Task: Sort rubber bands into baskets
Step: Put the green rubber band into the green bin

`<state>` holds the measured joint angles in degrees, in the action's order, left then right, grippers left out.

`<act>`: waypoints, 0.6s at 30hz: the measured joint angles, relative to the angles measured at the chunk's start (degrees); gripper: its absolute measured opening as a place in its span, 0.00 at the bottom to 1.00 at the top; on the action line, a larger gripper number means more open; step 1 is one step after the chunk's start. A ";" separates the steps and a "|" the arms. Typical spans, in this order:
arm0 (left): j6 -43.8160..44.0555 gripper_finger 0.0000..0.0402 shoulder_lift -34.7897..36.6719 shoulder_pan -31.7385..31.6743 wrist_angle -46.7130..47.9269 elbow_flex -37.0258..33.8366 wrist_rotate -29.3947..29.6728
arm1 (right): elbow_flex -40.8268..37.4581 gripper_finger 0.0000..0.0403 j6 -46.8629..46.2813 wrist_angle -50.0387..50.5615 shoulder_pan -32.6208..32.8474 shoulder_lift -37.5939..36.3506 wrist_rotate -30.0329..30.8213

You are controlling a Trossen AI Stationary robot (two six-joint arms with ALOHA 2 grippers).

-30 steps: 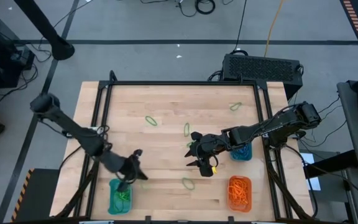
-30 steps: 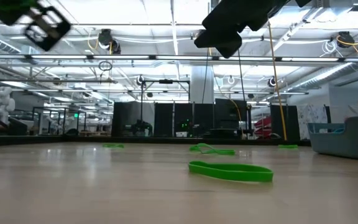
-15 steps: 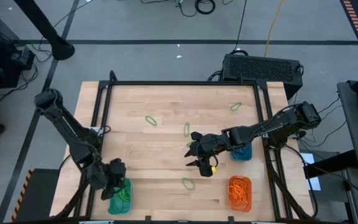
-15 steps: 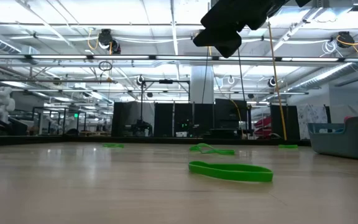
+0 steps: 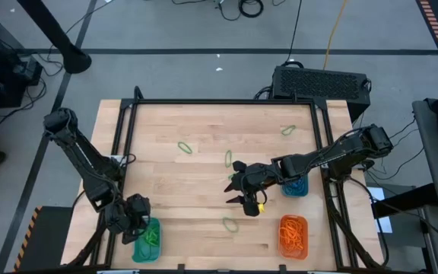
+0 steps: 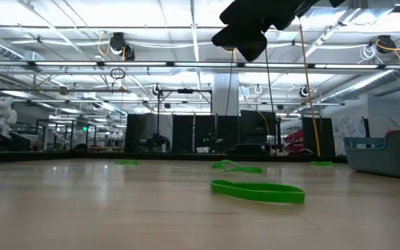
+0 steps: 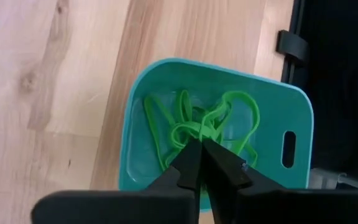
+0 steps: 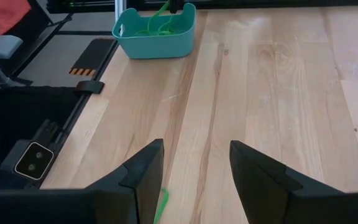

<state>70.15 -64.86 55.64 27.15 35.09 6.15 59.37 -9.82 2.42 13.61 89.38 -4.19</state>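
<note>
Rubber bands, thin green elastic loops [image 5: 151, 238], fill the teal-blue rounded plastic basket [image 5: 146, 240] at the near left corner of the pale wooden bench [image 5: 204, 125] in the high view. The left claw [image 5: 135, 221] hangs over that basket's left edge; from this height I cannot tell how its tips stand. 5 more green loops lie loose on the bench: 1 [image 5: 185, 147] toward the far left, 1 [image 5: 288, 130] near the far right corner, 1 partly hidden by the right claw, 1 [image 5: 228, 158] mid-bench and 1 [image 5: 230, 224] toward the near edge. The right claw [image 5: 238, 190] hovers mid-bench, tips spread, between those last 2 loops. Just beside the right arm sits a blue basket [image 5: 295, 186], and nearer the front an orange plastic basket [image 5: 293, 234] is packed with orange loops [image 5: 292, 233].

In the low view, a green loop [image 6: 257, 192] lies flat on the bench in front, with others [image 6: 236, 167] farther back. A dark arm part [image 6: 248, 28] hangs overhead; the blue basket's wall [image 6: 384, 153] shows at the right edge.

The left wrist view shows the left claw [image 7: 201, 158] with tips nearly pressed together, a narrow slit between them, directly over the tangle of green loops [image 7: 204, 127] in the teal basket [image 7: 291, 118]; whether they pinch a strand I cannot tell.

The right wrist view shows the right claw [image 8: 196, 165] spread wide over bare wood, a green loop [image 8: 160, 206] peeking beside 1 finger, and the green-filled teal basket [image 8: 154, 37] well apart across the bench.
</note>
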 joint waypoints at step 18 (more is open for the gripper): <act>-0.74 0.16 0.18 -1.98 -3.12 -0.02 0.14 | 0.00 0.44 0.52 -0.55 0.00 0.02 -0.02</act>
<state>69.41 -64.68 53.66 24.03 35.07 6.29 59.37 -9.30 1.87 13.61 89.41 -4.21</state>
